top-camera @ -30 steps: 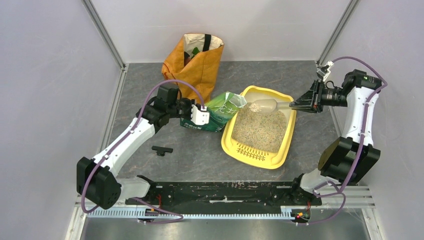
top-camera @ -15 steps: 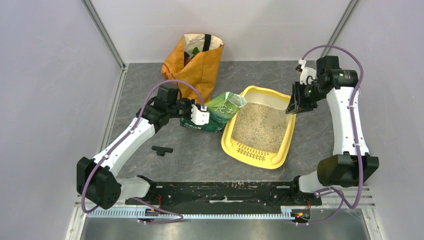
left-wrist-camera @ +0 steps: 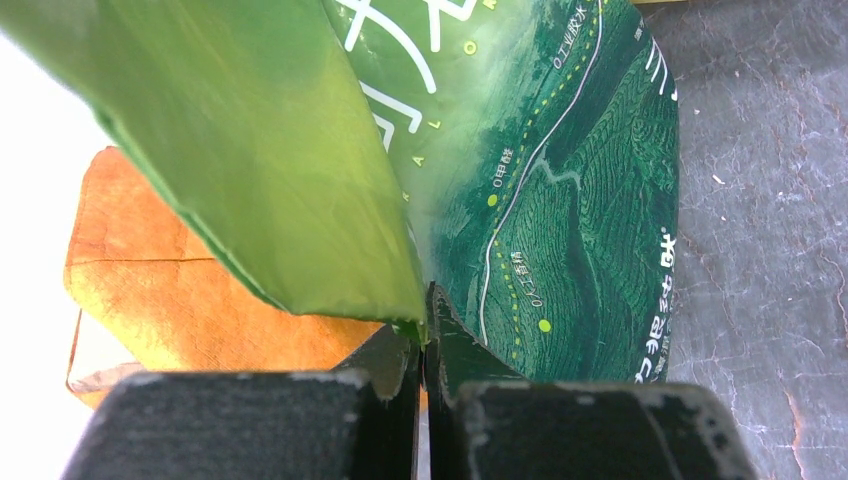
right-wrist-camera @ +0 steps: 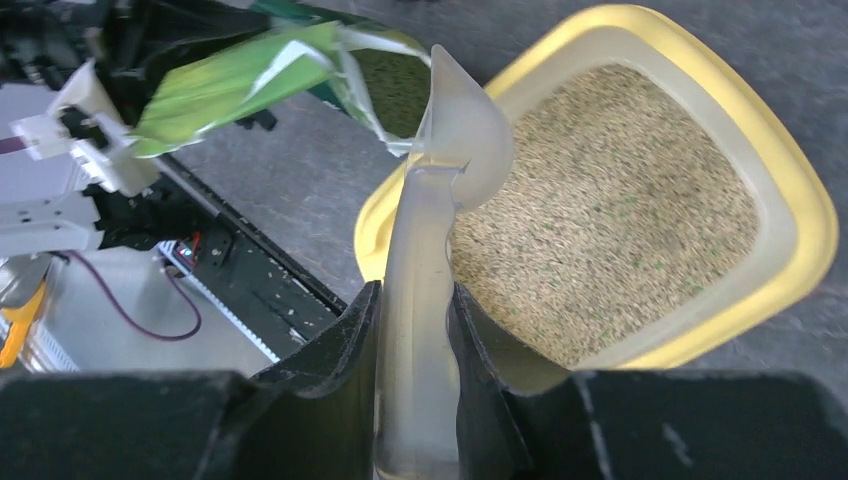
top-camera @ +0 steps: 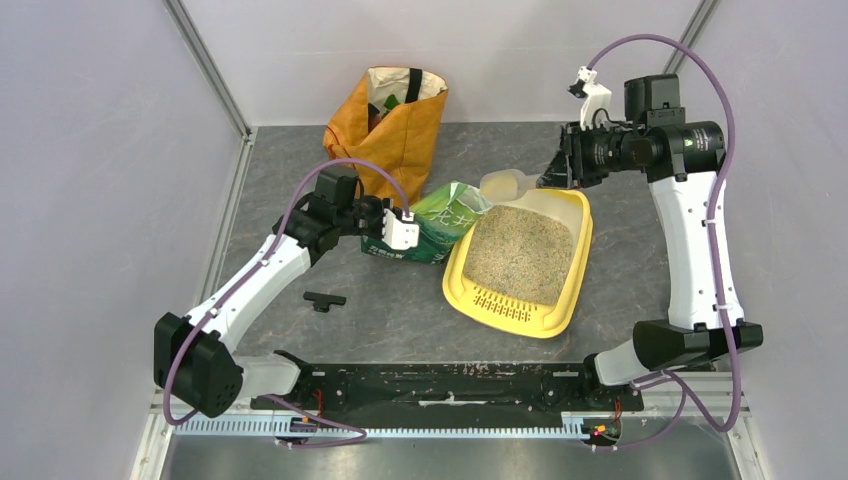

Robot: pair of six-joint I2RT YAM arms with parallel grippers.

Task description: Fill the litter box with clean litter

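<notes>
Scoop [top-camera: 505, 184] pinched by right gripper [top-camera: 550, 176] — left gripper [left-wrist-camera: 425, 345] nips green bag [top-camera: 441, 220], orange bag [top-camera: 396, 130] behind.

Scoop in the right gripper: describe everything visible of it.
The scoop is one piece of translucent, milky-white plastic: a rounded bowl with a pointed tip on a flat, straight handle. The right gripper clamps the handle between its fingers; nothing else clearly touches it. It is held in the air over the far-left corner of the yellow litter box, bowl pointing towards the open mouth of the green litter bag. Whether the bowl is loaded is unclear.
</notes>
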